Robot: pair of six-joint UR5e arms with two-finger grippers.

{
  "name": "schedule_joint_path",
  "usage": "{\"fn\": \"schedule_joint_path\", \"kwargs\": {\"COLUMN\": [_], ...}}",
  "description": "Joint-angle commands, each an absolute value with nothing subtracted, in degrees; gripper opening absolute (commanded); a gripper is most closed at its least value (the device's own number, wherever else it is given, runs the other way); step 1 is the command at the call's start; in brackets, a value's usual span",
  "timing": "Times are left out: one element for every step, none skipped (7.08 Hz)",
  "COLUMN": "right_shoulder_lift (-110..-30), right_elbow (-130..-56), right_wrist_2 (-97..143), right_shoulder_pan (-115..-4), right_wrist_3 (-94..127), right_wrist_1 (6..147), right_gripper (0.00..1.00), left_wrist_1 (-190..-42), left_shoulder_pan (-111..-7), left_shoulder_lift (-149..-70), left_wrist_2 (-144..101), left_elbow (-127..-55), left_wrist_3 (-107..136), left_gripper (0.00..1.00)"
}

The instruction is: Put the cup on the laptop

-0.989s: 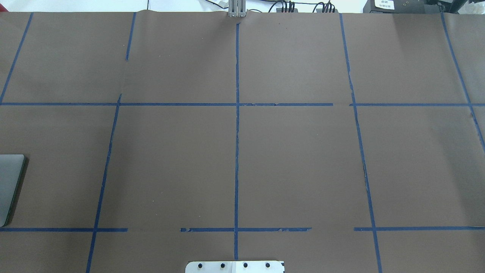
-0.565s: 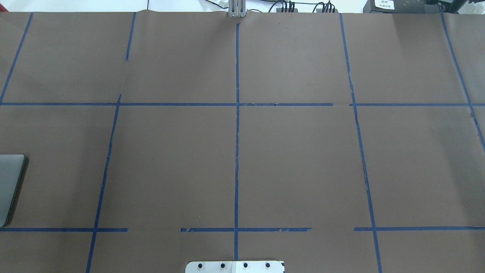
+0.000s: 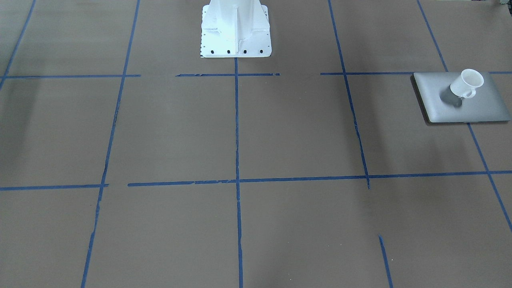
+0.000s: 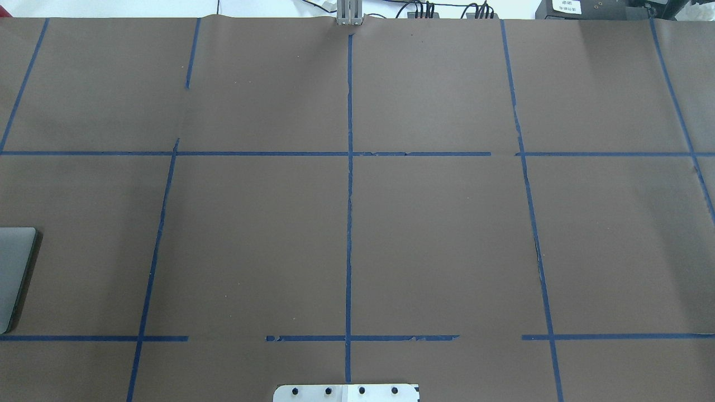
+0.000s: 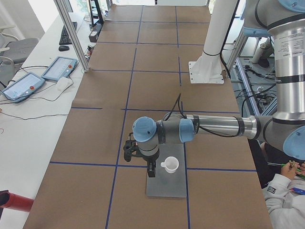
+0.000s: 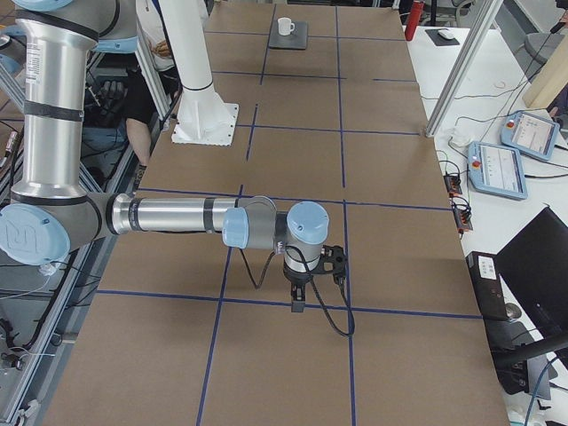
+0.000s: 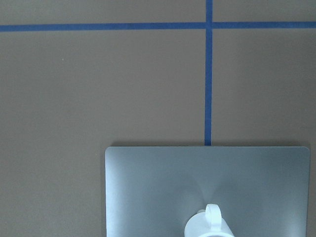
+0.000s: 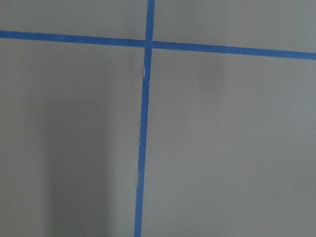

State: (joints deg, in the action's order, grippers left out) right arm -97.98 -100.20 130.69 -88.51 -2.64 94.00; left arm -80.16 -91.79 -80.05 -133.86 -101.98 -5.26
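Observation:
The white cup [image 3: 466,83] stands upright on the closed silver-grey laptop [image 3: 460,105], handle to the side. The left wrist view shows the laptop lid [image 7: 197,182] and the cup's handle [image 7: 212,219] at the bottom edge. In the exterior left view my left gripper [image 5: 151,170] hangs just beside the cup [image 5: 170,165], apart from it; I cannot tell whether it is open or shut. In the exterior right view my right gripper [image 6: 298,304] points down over bare table, far from the cup [image 6: 285,26]; I cannot tell its state.
Brown paper with blue tape lines [image 4: 349,223] covers the table. The white robot base [image 3: 235,30] stands at the table's edge. Only the laptop's corner [image 4: 14,268] shows in the overhead view. Tablets [image 5: 59,69] and a person [image 5: 286,191] are beside the table.

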Motion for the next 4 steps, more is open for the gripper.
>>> {"fn": "schedule_joint_path", "kwargs": {"right_shoulder_lift": [-98.00, -98.00, -98.00, -98.00], "right_elbow": [-100.20, -100.20, -100.20, -100.20], "right_wrist_2": [130.69, 130.69, 130.69, 130.69], "right_shoulder_pan": [-88.51, -88.51, -88.51, -88.51], "right_wrist_3": [-2.64, -2.64, -2.64, -2.64], "right_wrist_1": [93.96, 94.04, 93.96, 93.96], "right_gripper": [1.00, 1.00, 1.00, 1.00], "left_wrist_1": [-80.06, -79.72, -79.72, -79.80], "left_shoulder_pan": [-91.76, -91.76, -91.76, -91.76], "left_shoulder_lift": [-80.51, -80.77, -80.77, -80.95], "left_wrist_2": [-134.03, -133.95, -133.95, -133.95], "left_elbow": [-101.17, -101.77, -101.86, -101.87], "left_wrist_3": [-5.36, -5.36, -5.36, -5.36], "left_gripper": [1.00, 1.00, 1.00, 1.00]}}
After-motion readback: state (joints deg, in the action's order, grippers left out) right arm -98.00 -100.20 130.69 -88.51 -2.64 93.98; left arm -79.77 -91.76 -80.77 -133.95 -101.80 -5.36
